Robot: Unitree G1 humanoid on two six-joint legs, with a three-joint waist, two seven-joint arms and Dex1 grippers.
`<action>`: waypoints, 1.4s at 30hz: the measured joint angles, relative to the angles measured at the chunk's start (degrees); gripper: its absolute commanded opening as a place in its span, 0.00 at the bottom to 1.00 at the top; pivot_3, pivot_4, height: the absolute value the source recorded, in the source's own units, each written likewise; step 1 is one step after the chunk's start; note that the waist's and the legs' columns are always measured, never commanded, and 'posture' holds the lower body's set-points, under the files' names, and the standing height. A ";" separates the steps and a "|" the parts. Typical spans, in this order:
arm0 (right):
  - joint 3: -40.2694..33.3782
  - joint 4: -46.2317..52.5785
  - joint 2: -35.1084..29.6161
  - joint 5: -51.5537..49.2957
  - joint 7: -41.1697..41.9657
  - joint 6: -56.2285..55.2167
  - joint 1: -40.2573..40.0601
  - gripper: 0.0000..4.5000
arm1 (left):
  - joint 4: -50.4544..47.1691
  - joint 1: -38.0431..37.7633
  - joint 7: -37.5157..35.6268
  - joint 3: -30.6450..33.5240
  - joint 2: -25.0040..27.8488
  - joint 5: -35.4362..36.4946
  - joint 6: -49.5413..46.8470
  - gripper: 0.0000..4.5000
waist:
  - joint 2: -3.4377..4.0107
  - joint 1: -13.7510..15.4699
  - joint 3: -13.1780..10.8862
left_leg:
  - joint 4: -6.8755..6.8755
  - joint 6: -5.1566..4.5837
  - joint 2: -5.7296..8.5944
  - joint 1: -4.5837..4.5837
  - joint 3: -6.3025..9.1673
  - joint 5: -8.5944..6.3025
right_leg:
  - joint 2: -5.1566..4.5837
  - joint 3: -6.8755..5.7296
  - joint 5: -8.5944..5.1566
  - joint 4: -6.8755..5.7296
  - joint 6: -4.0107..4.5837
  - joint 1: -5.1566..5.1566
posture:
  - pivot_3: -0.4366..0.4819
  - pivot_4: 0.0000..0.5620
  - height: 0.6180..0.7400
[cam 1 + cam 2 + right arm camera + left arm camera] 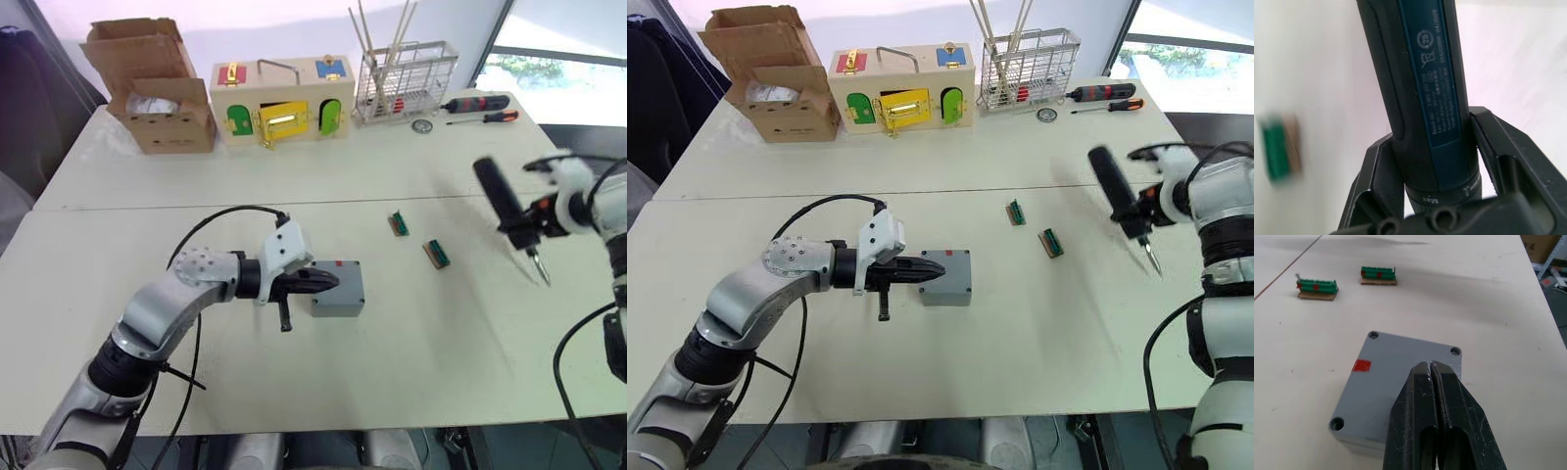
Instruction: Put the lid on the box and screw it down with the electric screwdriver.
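Note:
The grey box (338, 294) stands mid-table with the lid (1400, 367) lying flat on top of it; the lid shows corner screw holes and a small red mark. My left gripper (331, 281) is shut with nothing between its fingers, its tips above the lid. At the right, my right gripper (534, 217) is shut on the electric screwdriver (505, 201), a thick black tool held tilted above the table. Its metal bit (541, 269) points down, well to the right of the box.
Two green terminal blocks (398, 223) (437, 255) lie between the box and the right arm. Along the far edge are a cardboard box (157, 83), a wooden box with coloured doors (281, 98), a wire rack (405, 78) and two manual screwdrivers (475, 103).

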State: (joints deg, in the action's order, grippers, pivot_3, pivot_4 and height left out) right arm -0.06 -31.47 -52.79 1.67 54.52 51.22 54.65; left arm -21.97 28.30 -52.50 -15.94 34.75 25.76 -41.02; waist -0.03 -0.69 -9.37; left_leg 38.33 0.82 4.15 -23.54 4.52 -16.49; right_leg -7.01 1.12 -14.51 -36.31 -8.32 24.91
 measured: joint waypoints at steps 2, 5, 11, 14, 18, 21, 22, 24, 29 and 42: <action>-14.10 13.36 8.45 -6.60 -6.37 0.85 -4.44 0.41 | 1.77 1.20 -0.90 0.24 1.21 -0.24 -0.01 0.00 | -0.02 -0.52 -0.01 | -0.07 0.10 -0.03 0.07 -0.11 0.07 | 0.09 0.05 0.00 -0.05 0.00 0.04 | 0.48 0.27 0.92; -24.62 34.34 24.68 -17.46 -13.55 -0.32 -10.61 0.41 | 2.09 3.42 -2.54 0.12 1.43 -0.32 0.27 0.00 | 0.02 -0.36 0.00 | -0.09 0.21 -0.06 0.18 0.00 0.13 | 0.12 0.08 0.00 -0.67 0.02 0.13 | 0.48 0.27 0.92; -28.94 48.78 37.07 -29.38 -22.54 2.52 -16.52 0.41 | 3.64 3.34 -3.68 -0.34 2.80 -1.98 0.57 0.00 | 0.02 1.38 0.00 | 0.38 0.02 0.13 0.09 0.14 0.05 | -0.02 0.07 0.00 -0.72 0.02 -0.08 | 0.48 0.27 0.92; -24.85 54.54 40.68 -31.74 -23.14 -1.36 -23.01 0.41 | 4.56 3.43 -3.64 -1.30 2.37 -3.34 1.13 0.00 | 0.02 1.07 0.00 | 0.43 0.00 0.12 0.10 0.11 0.04 | 0.00 0.06 0.00 -0.74 0.02 -0.11 | 0.48 0.27 0.92; -20.97 54.92 41.91 -32.49 -24.03 -4.70 -27.19 0.41 | 6.19 4.37 -3.40 -2.82 -0.08 -4.39 1.66 0.00 | 0.03 0.81 0.00 | 0.53 -0.01 0.11 0.10 0.10 0.04 | 0.03 0.06 0.00 -0.75 0.01 -0.10 | 0.48 0.27 0.92; -19.08 54.93 41.86 -32.64 -24.40 -7.47 -29.16 0.41 | 7.43 4.87 -3.69 -3.55 -0.61 -5.58 2.16 0.00 | 0.02 0.44 -0.01 | 0.49 -0.01 0.09 0.10 0.15 0.03 | 0.08 0.04 0.00 -0.78 0.01 -0.10 | 0.48 0.27 0.92; -18.24 54.93 41.70 -32.65 -24.42 -8.24 -29.94 0.41 | 7.86 4.98 -3.78 -3.74 -0.68 -6.07 2.53 0.00 | 0.02 0.13 -0.01 | 0.48 -0.02 0.09 0.10 0.15 0.02 | 0.08 0.03 0.00 -0.78 0.01 -0.11 | 0.48 0.27 0.92; -17.23 54.93 41.34 -32.67 -24.56 -9.26 -31.09 0.41 | 8.41 5.20 -4.02 -4.19 -0.81 -6.81 3.20 0.00 | 0.03 -0.16 0.00 | 0.47 -0.04 0.09 0.10 0.14 0.01 | 0.08 0.04 0.00 -0.77 0.01 -0.10 | 0.48 0.27 0.92; -15.10 54.94 40.48 -34.09 -24.67 -10.40 -33.99 0.41 | 10.37 5.64 -4.91 -5.75 -1.32 -9.62 7.90 0.00 | 0.02 -0.08 0.00 | 0.48 -0.05 0.07 0.14 0.14 0.01 | 0.08 0.04 0.00 -0.75 0.01 -0.13 | 0.48 0.27 0.92; -14.38 58.47 37.61 -40.10 -28.20 -9.76 -36.20 0.41 | 11.08 5.62 -5.94 -5.63 -1.83 -10.45 8.97 0.00 | 0.02 0.00 0.00 | 0.50 -0.06 0.06 0.15 0.15 0.00 | 0.08 0.03 -0.01 -0.75 0.01 -0.16 | 0.48 0.27 0.92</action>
State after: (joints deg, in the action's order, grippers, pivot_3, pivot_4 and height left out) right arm -14.44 27.00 -15.18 -38.43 26.32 41.46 18.45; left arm -10.88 33.92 -58.44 -21.57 32.92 15.31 -32.05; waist -0.01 -0.69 -9.37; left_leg 38.83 0.75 4.21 -23.38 4.67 -16.49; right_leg -6.93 1.15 -14.51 -37.07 -8.30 24.74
